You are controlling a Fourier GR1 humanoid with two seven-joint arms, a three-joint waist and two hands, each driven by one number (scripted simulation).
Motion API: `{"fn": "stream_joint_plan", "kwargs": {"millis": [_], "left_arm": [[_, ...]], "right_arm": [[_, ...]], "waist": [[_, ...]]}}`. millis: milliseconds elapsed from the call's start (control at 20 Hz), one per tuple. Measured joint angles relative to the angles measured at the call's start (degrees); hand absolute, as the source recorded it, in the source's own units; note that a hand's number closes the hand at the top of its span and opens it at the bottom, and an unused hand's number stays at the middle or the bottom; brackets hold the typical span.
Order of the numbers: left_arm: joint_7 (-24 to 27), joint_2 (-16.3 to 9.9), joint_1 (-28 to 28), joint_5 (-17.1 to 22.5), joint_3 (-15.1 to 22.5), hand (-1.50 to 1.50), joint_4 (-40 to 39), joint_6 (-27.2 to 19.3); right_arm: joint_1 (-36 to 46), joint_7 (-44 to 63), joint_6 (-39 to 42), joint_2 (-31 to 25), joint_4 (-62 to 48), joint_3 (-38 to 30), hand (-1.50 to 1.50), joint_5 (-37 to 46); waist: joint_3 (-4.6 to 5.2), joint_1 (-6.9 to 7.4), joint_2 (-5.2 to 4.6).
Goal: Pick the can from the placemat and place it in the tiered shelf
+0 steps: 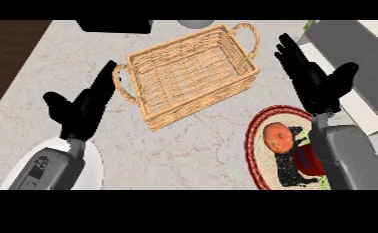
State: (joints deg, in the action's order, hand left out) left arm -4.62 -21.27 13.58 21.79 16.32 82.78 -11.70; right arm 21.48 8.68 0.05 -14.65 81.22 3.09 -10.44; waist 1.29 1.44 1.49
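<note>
Red metal peeks out beside the right forearm: the can (304,160) lies on the oval placemat (258,127) near the table's (192,142) right front edge, next to an orange fruit (279,137) and largely hidden by the arm. Both hands are released, fingers straight, holding nothing; the right hand (314,79) hovers beyond the placemat, the left hand (81,104) rests near the left edge. A wicker basket (188,74) sits mid-table. The right hand should probably draw back over the placemat, keep clear of the fruit, then close around the can's sides.
</note>
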Motion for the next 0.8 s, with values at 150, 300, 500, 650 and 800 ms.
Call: {"fn": "stream_joint_plan", "kwargs": {"millis": [150,300,500,650,800], "left_arm": [[1.58,-0.33,-0.07,-1.78,-0.76,0.00,-0.04,-0.79],[3.72,-1.67,-0.56,-5.07,-0.69,0.00,-0.49,-2.16],[4.01,-2.41,-1.23,-6.00,-0.99,0.00,-0.70,-2.99],[4.80,-2.37,-1.78,-7.13,-0.49,0.00,-0.29,-3.56],[5.72,-1.64,-2.04,-8.61,0.30,0.00,-0.58,-4.39]], "right_arm": [[-2.79,0.38,-0.47,-2.47,2.46,-3.18,-1.50,-0.73],[-7.51,-0.45,-1.31,-6.46,3.38,-9.68,-1.50,-2.57],[-11.39,-1.20,-6.63,-6.35,1.35,-15.44,1.50,-3.00],[-16.77,-4.95,-14.45,-8.48,-1.31,-18.90,-1.50,4.02],[-21.36,-13.19,-19.97,-5.21,-1.44,-22.91,-1.50,4.86]], "waist": [[-0.68,-1.22,-0.64],[-1.04,-2.95,-0.85],[-1.53,-5.78,-1.12],[-1.27,-5.36,-1.36],[-1.06,-4.61,-1.15]]}}
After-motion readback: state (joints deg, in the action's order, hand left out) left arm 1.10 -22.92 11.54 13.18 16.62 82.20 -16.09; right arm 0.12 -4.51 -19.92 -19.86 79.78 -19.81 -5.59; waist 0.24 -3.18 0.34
